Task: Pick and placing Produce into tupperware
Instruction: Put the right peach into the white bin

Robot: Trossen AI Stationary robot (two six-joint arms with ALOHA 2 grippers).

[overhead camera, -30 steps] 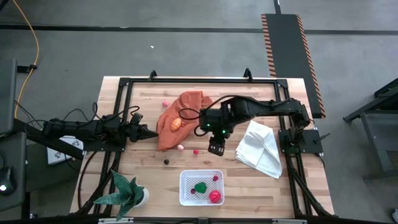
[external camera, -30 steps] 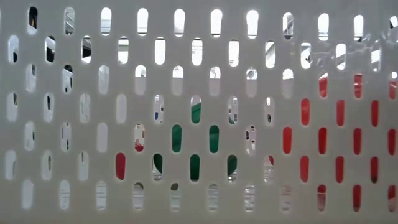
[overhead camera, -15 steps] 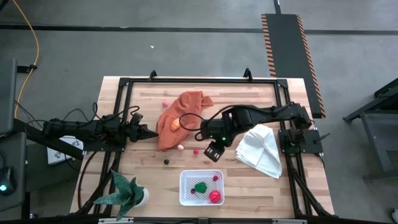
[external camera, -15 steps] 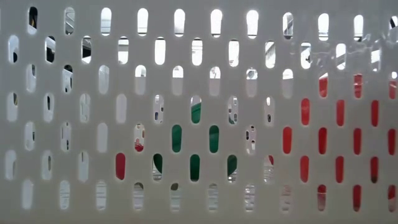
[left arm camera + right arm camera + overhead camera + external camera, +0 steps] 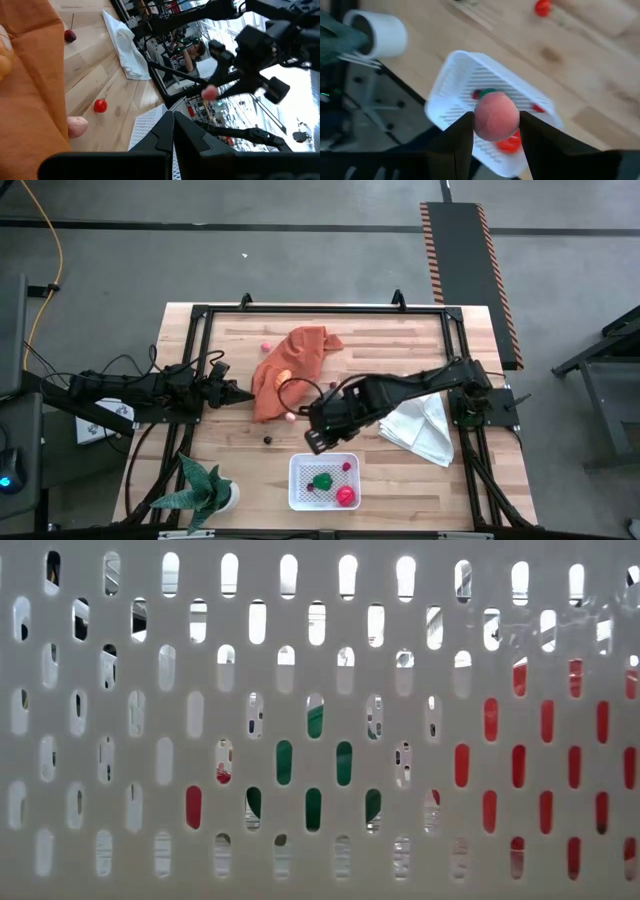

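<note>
Just above the tupperware (image 5: pixel 323 481) at lower centre, we see the right gripper (image 5: pixel 316 440) clamped on a pink piece (image 5: pixel 495 117). Left gripper (image 5: pixel 240 394) sits pinched together at left by the orange cloth (image 5: pixel 290 365). Green piece (image 5: pixel 322 480) and red piece (image 5: pixel 346 497) lie in the tupperware.

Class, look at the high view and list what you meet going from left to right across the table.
Potted plant → left gripper → orange cloth → right gripper, holding a pink piece → white cloth.
</note>
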